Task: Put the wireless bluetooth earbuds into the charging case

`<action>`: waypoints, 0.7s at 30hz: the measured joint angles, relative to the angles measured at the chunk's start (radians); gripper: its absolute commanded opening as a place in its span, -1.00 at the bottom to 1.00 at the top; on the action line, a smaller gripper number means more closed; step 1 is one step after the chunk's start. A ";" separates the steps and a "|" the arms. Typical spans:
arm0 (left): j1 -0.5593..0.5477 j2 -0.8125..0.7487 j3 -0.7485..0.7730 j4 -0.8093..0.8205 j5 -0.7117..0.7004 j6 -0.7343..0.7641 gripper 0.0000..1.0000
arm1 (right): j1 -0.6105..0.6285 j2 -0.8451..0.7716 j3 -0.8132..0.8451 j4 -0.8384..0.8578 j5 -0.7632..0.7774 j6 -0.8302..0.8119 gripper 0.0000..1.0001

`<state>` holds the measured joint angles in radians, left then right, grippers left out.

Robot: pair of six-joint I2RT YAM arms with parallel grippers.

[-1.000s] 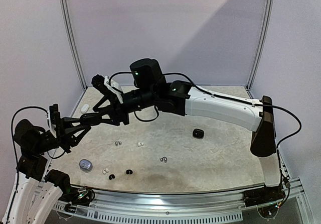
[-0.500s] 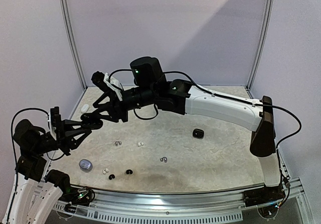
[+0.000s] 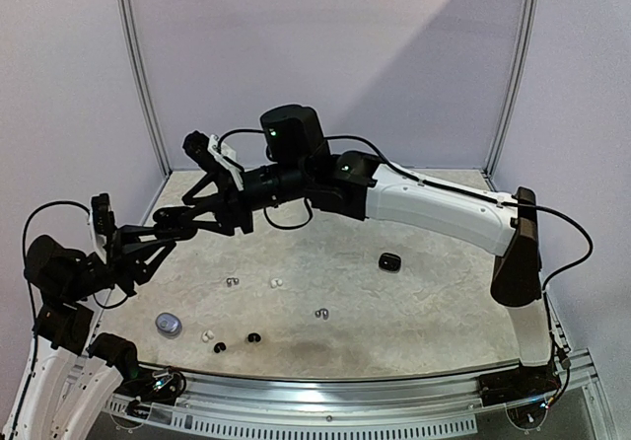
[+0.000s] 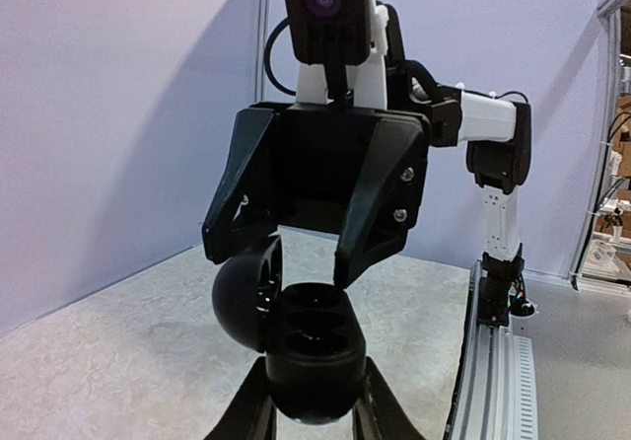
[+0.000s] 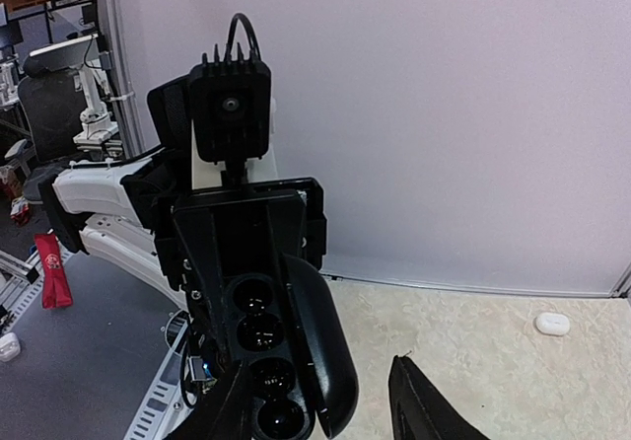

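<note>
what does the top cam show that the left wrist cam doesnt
Only the top view: the loose earbuds scattered on the table, another black case and a silvery case.
Only the left wrist view: the black case's two wells, looking empty.
Both: the open black case clamped in the left hand, its lid swung aside; the right hand, fingers apart, facing the left hand closely.
</note>
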<state>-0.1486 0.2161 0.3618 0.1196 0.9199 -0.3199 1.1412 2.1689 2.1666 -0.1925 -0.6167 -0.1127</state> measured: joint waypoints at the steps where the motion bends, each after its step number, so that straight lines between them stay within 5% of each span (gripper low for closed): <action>1: 0.000 0.000 0.000 0.002 -0.003 -0.004 -1.00 | -0.002 0.000 0.000 0.003 -0.006 0.003 0.01; 12: 0.004 0.013 0.000 0.002 -0.074 -0.037 -1.00 | -0.064 -0.029 -0.069 0.178 -0.037 0.188 0.05; 21: 0.058 -0.014 0.003 -0.077 -0.151 -0.005 -1.00 | -0.096 -0.037 -0.088 -0.084 0.235 0.222 -0.30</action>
<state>-0.0910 0.2020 0.3645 0.0429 0.7689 -0.3248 1.0451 2.1319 2.0785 -0.2760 -0.3813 0.1093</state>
